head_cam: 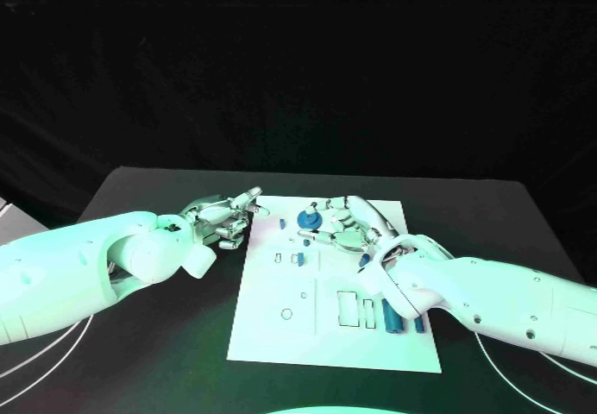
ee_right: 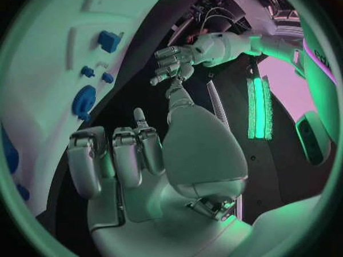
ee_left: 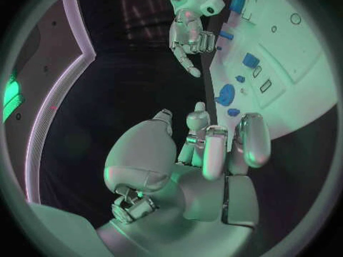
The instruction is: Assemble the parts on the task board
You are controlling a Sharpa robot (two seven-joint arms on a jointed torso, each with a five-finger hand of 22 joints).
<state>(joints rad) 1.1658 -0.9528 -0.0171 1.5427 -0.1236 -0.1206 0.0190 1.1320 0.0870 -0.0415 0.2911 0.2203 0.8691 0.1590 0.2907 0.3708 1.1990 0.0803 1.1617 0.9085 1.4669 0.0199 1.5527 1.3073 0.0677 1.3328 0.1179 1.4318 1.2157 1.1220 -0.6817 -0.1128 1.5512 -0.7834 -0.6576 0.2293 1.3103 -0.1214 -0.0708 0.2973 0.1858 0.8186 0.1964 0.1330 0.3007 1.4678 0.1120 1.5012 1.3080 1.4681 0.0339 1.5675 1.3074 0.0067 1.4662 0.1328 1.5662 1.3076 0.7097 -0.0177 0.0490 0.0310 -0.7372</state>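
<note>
The white task board (head_cam: 334,332) lies in the middle of the table. A round blue part (head_cam: 311,222) and two small blue parts (head_cam: 282,222) sit at its far end, and long blue parts (head_cam: 393,319) stand near its right edge. My right hand (head_cam: 354,226) hovers over the far end beside the round part, fingers loosely bent and apart, holding nothing. My left hand (head_cam: 224,219) is just off the board's far left corner, also holding nothing. In the left wrist view, the left hand (ee_left: 214,148) faces the round blue part (ee_left: 226,94). The right wrist view has the right hand (ee_right: 136,154) near that part (ee_right: 83,100).
Black table (head_cam: 149,194) surrounds the board, with free room on both sides. Empty slots (head_cam: 355,309) and small holes (head_cam: 287,314) mark the board's middle. A square blue part (ee_left: 251,60) sits further along the board. White cables (head_cam: 50,358) lie at the table's near left.
</note>
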